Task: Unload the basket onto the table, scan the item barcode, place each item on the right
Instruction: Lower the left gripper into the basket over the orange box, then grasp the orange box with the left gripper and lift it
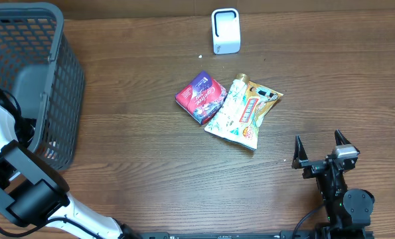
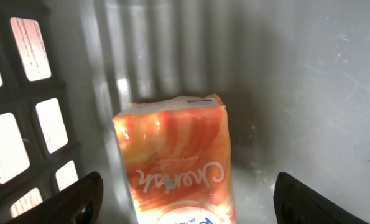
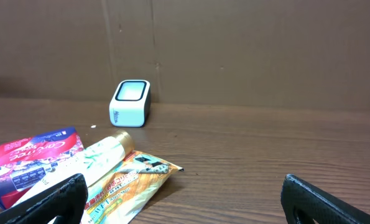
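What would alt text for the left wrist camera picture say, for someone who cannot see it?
An orange-and-white packet sits inside a grey basket, filling the middle of the picture. The two dark jaws stand apart at the bottom corners, either side of it, not touching it.

One grey basket (image 1: 58, 79), one white scanner (image 1: 225, 31) and one wooden table (image 1: 151, 172) were in view. There were four packaged goods: one red and purple packet (image 1: 200, 97), one white and green tube (image 1: 229, 106), one orange and yellow sachet (image 1: 255, 109) and one orange and white pack (image 2: 175, 155). Two grippers showed, the left gripper (image 2: 185, 208) and the right gripper (image 1: 318, 143).
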